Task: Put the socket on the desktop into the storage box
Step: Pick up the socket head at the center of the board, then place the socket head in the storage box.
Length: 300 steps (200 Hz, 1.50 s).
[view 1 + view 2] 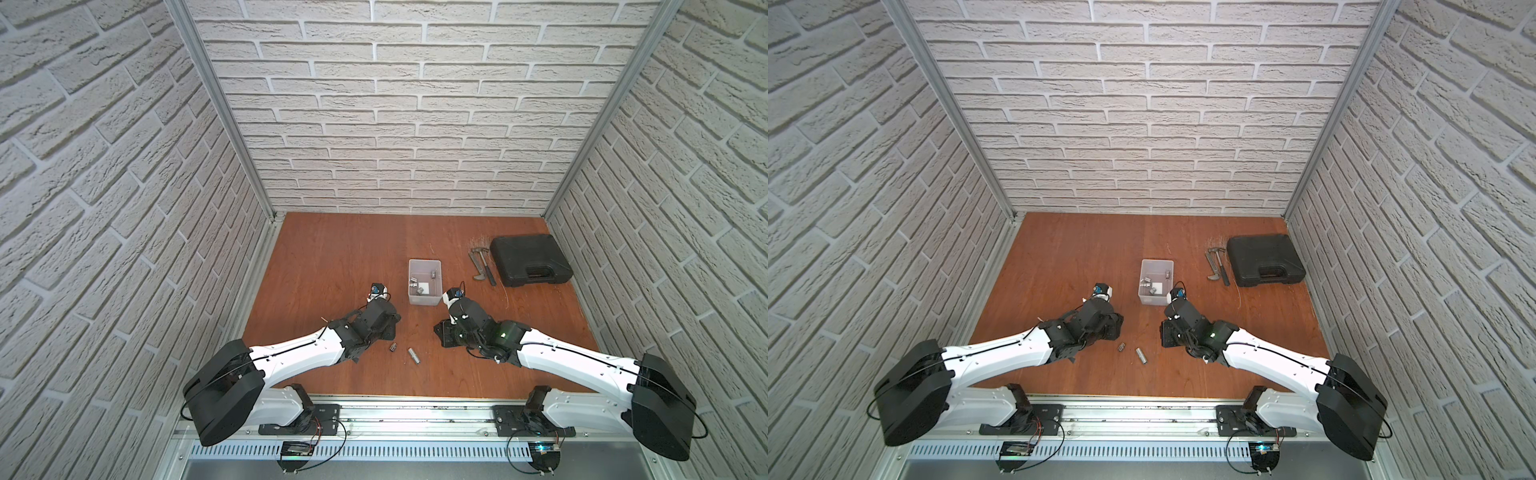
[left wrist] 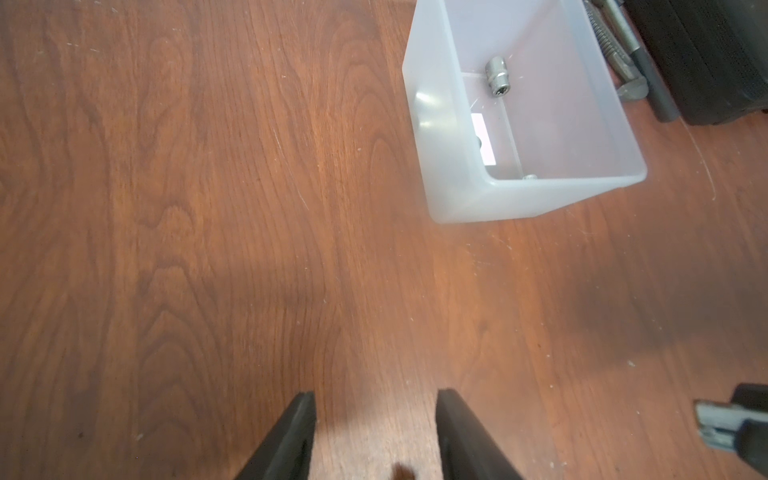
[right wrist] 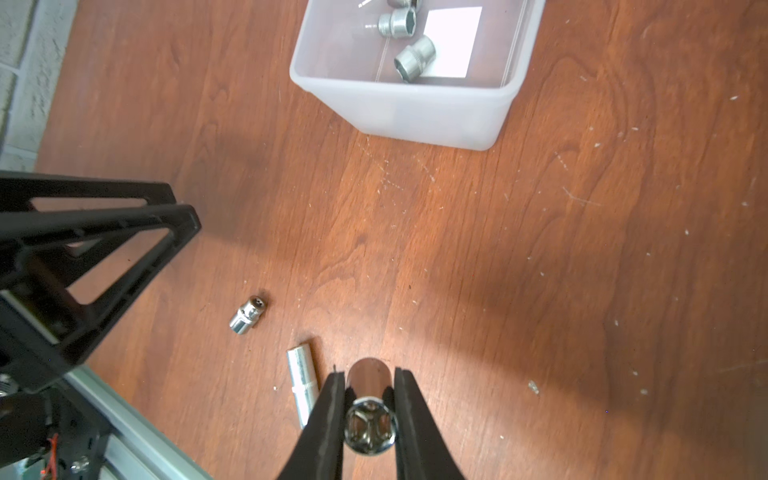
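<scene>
I count seven sockets: four boxed sockets [image 3: 415, 58], as far as I can tell, inside the one storage box [image 1: 424, 300] at the middle of a top view, one short socket [image 1: 392, 347] and one long socket [image 1: 414, 356] loose on the one desktop [image 1: 332, 257] below it, and one gripped socket [image 3: 370, 428] at the bottom of my right wrist view. At the right of both top views lie one black case [image 1: 530, 259] and what look like two hand tools [image 1: 489, 272]. My grippers number two, the left gripper [image 2: 376, 395] and the right gripper [image 3: 370, 372].
</scene>
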Available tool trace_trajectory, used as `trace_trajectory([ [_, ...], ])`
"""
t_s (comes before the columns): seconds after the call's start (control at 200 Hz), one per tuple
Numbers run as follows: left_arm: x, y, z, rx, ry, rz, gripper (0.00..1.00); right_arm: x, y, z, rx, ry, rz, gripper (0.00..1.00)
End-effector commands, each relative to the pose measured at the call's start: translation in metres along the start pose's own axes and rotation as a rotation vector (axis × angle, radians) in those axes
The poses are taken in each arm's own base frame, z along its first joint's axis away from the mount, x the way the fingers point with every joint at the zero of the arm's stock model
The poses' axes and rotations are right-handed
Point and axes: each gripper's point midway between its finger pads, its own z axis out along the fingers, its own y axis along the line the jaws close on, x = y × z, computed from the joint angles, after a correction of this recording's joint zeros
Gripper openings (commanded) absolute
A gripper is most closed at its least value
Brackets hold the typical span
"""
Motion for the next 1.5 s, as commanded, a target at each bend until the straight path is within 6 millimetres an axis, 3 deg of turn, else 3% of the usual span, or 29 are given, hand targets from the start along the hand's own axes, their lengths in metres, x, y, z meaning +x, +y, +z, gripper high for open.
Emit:
trace_trajectory([
  [0.0,-0.008,-0.003,-0.002,0.013,-0.020,-0.015,0.53,-0.018,0.012,-0.009,-0.079,-0.044,0.024,0.02],
  [0.385,-0.003,-0.001,0.001,0.010,-0.011,-0.014,0.53,-0.063,0.009,-0.023,-0.147,-0.100,0.085,0.02],
  [0.65,0.000,0.001,0.001,0.009,-0.007,-0.015,0.52,-0.093,0.013,-0.018,-0.170,-0.116,0.101,0.02],
  [1.495,0.007,0.009,0.006,0.012,0.002,-0.039,0.53,-0.127,0.003,0.015,-0.138,-0.092,0.129,0.02],
])
